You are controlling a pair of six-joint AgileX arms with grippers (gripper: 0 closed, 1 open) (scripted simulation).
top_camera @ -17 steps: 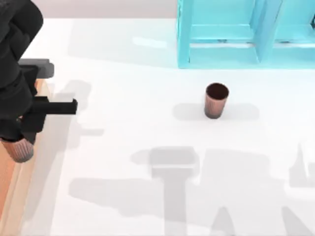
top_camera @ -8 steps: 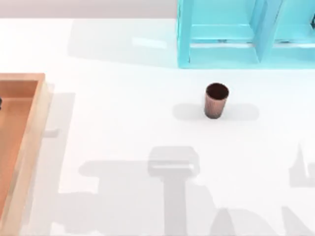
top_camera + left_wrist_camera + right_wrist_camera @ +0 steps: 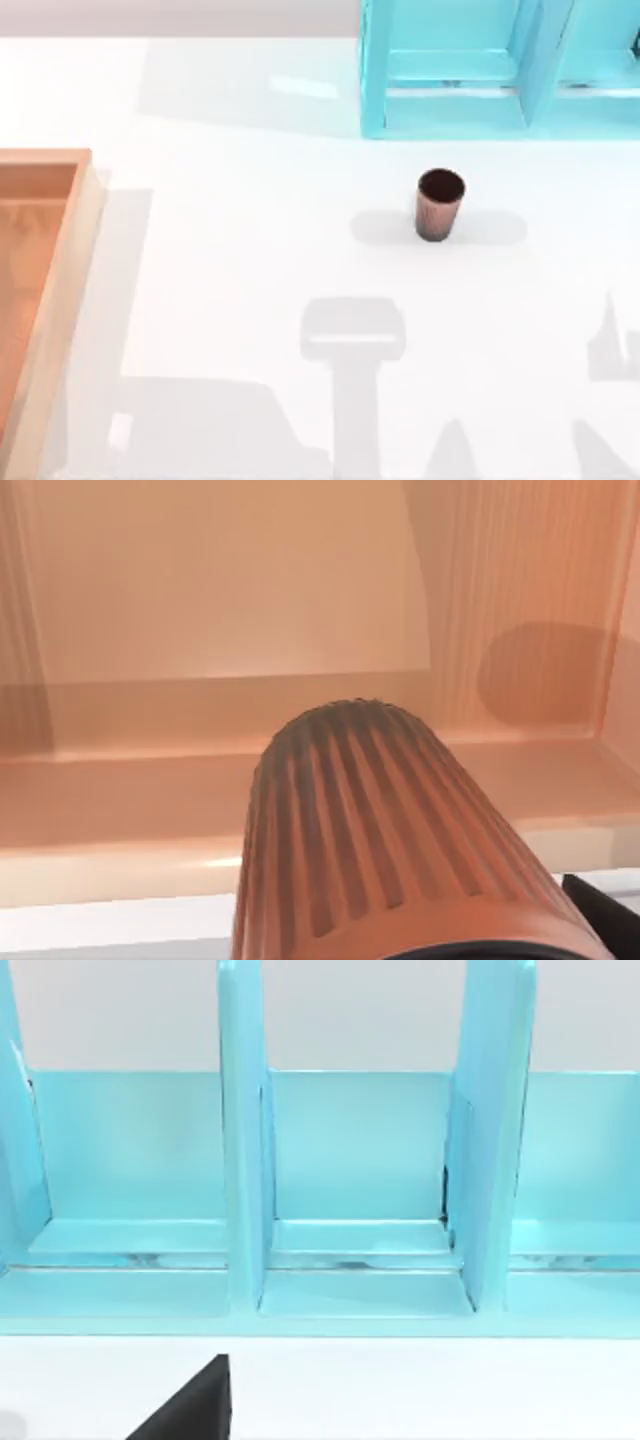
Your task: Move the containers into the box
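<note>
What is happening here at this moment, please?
Two copper cups are to go into the wooden box at the table's left edge. The left wrist view shows one cup very close to the camera, over the box's inside, so the left arm seems to be carrying it; whether it is released yet cannot be told. The second cup stands upright on the white table, in front of the light blue shelf. The right wrist camera faces that shelf.

A white table (image 3: 250, 250) carries an upright copper-brown cup (image 3: 438, 204) near its middle, an orange-brown wooden box (image 3: 45, 300) at the left edge and a light blue shelf frame (image 3: 500, 70) at the back.
</note>
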